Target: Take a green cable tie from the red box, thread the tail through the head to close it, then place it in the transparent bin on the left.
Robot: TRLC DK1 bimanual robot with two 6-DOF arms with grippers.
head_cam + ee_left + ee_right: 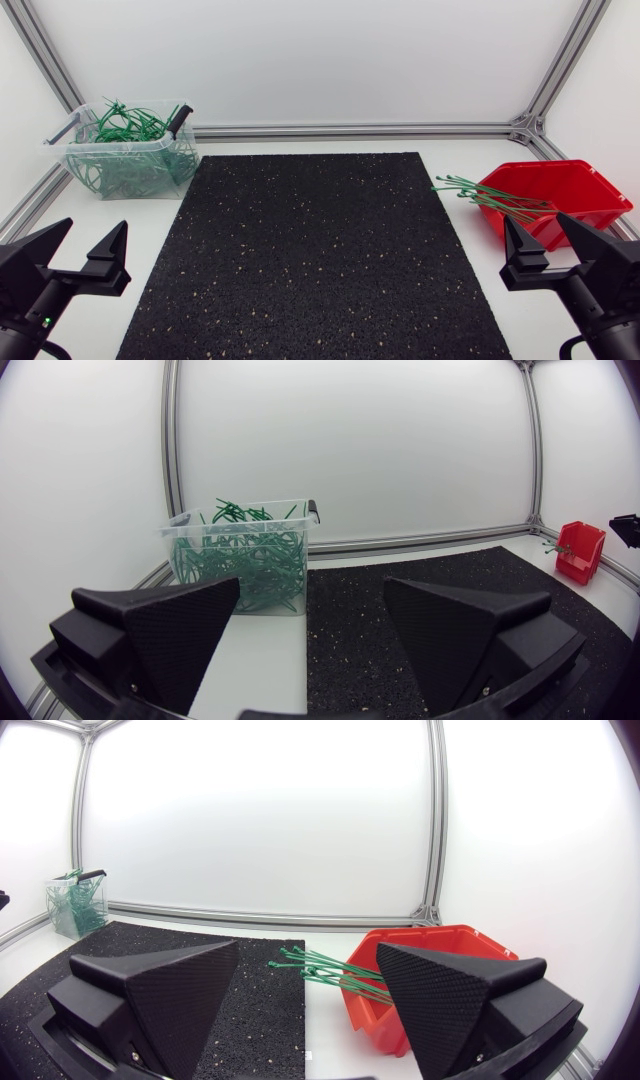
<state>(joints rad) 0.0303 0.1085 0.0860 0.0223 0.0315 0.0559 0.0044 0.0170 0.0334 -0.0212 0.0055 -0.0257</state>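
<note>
A red box [560, 195] stands at the table's right side, with several green cable ties [480, 193] sticking out over its left rim toward the mat. The right wrist view has the red box [430, 970] and the ties [325, 970] just ahead of my right gripper [305, 995]. My right gripper [548, 243] is open and empty near the front right, just in front of the box. A transparent bin [130, 150] full of closed green ties sits at the back left; it shows as the bin [245, 555] ahead of my left gripper [310, 625]. My left gripper [85, 250] is open and empty at the front left.
A black speckled mat [310, 250] covers the middle of the white table between the two arms. Aluminium frame rails [350, 130] run along the back edge and both sides of the table.
</note>
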